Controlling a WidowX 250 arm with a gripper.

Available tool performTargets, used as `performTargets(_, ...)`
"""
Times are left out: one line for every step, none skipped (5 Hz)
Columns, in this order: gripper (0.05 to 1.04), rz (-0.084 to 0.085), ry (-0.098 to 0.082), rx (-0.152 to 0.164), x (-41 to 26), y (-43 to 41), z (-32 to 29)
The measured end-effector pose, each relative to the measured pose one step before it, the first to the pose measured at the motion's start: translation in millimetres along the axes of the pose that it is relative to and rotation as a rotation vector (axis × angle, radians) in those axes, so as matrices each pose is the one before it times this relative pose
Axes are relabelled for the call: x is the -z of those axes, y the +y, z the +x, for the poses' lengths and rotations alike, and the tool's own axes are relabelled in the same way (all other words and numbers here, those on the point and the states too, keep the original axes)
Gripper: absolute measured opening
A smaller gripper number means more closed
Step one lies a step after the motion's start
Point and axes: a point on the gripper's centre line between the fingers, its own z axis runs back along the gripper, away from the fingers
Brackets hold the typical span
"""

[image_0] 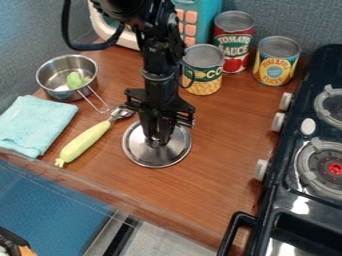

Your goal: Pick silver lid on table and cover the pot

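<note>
The lid (157, 157) lies flat on the table (220, 185), the gripper (158, 142) over its centre; we cannot tell how open that is or whether it holds anything. We should grip centrally, then lift straight and level. Round, the lid has no long axis; its top faces up, beside the pot's (51, 76) scoop-side (83, 145).

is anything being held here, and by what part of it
It cannot be told for sure: the pincer is down at the middle of the silver lid, but whether it has hold of the lid there is unclear.
</note>
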Motion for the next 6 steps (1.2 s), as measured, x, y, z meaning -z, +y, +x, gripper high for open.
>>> performTargets(0.280,-0.0222,-0.0061,0.0034,-13.22,-3.24,-1.91)
performTargets(0.280,-0.0402,-0.0433,-0.0375,-30.87,5.32,8.72)
performTargets(0.280,-0.0306,-0.0178,-0.0292,-23.64,11.84,5.62)
performTargets(0.280,0.0065,-0.0327,-0.0620,-13.71,27.79,13.78)
performTargets(0.280,0.0001,0.0081,-0.0736,3.04,34.48,18.18)
performTargets(0.280,0.0019,0.0161,-0.0410,3.03,18.56,15.11)
